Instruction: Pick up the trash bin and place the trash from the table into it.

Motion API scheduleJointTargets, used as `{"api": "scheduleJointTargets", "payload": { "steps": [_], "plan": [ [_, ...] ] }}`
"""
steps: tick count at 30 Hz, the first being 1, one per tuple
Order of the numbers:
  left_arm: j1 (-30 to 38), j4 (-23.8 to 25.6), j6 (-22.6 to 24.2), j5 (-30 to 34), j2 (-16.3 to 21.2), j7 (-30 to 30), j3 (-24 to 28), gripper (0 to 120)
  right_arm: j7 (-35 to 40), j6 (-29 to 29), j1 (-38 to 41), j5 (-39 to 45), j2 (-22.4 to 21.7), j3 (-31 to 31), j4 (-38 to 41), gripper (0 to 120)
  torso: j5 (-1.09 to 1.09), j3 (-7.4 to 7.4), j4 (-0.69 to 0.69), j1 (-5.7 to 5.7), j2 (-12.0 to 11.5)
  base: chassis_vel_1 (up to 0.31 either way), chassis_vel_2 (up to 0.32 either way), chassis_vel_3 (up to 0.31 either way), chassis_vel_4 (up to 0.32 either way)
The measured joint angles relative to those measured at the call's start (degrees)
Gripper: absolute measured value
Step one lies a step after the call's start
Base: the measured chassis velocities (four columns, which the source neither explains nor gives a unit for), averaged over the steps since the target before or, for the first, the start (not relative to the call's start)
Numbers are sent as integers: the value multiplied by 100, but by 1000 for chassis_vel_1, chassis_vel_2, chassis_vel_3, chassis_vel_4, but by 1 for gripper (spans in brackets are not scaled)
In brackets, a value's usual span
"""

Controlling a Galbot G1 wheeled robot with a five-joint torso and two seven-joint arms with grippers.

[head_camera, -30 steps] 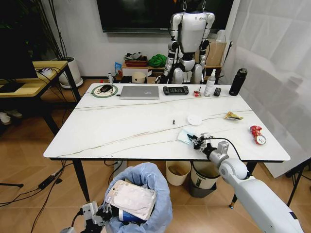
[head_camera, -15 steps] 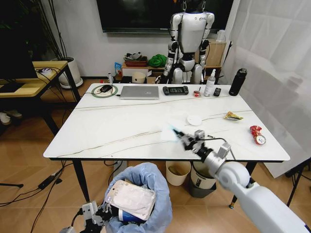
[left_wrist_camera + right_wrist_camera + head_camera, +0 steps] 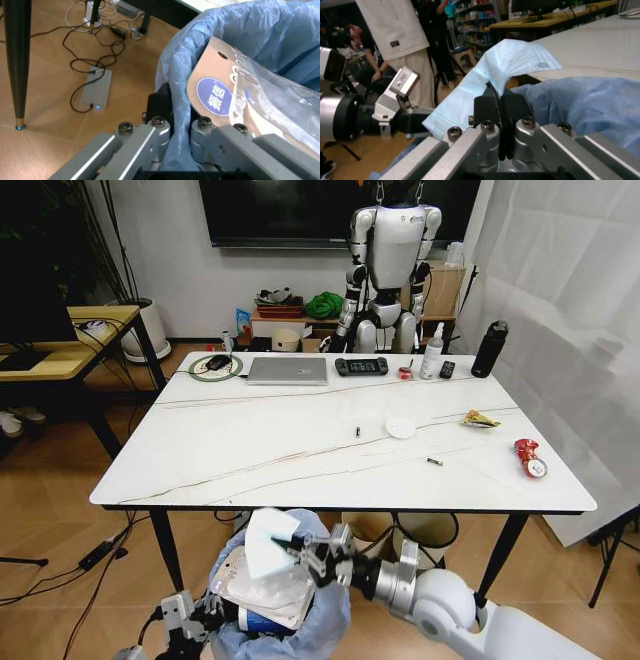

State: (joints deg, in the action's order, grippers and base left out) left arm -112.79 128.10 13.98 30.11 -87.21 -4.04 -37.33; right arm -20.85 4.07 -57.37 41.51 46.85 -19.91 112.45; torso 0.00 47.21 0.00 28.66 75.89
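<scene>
The trash bin point(image 3: 318, 552), lined with a puffy light-blue bag, hangs below the table's front edge. My left gripper point(image 3: 192, 622) is shut on its rim point(image 3: 176, 112). A flat brown card package and a clear wrapper lie inside it. My right gripper point(image 3: 312, 557) is shut on a pale blue face mask point(image 3: 266, 541) point(image 3: 506, 64) and holds it just over the bin's opening point(image 3: 590, 98). On the marble table point(image 3: 250, 442) lie a round paper lid point(image 3: 400, 427), a yellow wrapper point(image 3: 480, 418), a crushed red can point(image 3: 530, 458) and a small dark scrap point(image 3: 434, 462).
A laptop point(image 3: 287, 370), game controller point(image 3: 361, 366), spray bottle point(image 3: 432, 352) and black bottle point(image 3: 489, 348) line the table's far edge. A humanoid robot point(image 3: 390, 250) stands behind. A cream bucket point(image 3: 367, 530) sits under the table. A power strip and cables point(image 3: 95, 90) lie on the floor.
My right gripper has carried the pale blue mask off the table's front edge, up and left to above the bin. The small dark scrap now shows where it lay.
</scene>
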Motion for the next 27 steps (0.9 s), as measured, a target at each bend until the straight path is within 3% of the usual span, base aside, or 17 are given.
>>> {"api": "scheduleJointTargets", "payload": {
  "steps": [3,7,12,21,26,27],
  "plan": [
    [13,-2,4,-9,-16,5,23,0,20,3,-41,-164,-99,-58,36,0,0,0,0,0,0,0,0,0,0],
    [20,-20,7,-19,-25,8,43,0,44,0,-98,-275,-194,-45,96,10,1,0,0,0,0,0,0,0,0],
    [56,-41,11,-19,-21,10,41,0,168,-12,-151,-383,-387,132,272,33,0,0,0,0,0,0,0,0,0],
    [141,-105,27,19,-6,24,43,0,234,-10,-244,-432,-656,293,442,62,0,0,-1,1,0,0,0,0,0],
    [157,-111,35,45,27,31,41,0,493,-44,-435,-371,-506,979,465,85,2,0,0,1,0,0,0,0,0],
    [157,-111,35,45,27,31,41,0,493,-44,-435,-371,-506,979,465,85,2,0,0,1,0,0,0,0,0]
  ]
}}
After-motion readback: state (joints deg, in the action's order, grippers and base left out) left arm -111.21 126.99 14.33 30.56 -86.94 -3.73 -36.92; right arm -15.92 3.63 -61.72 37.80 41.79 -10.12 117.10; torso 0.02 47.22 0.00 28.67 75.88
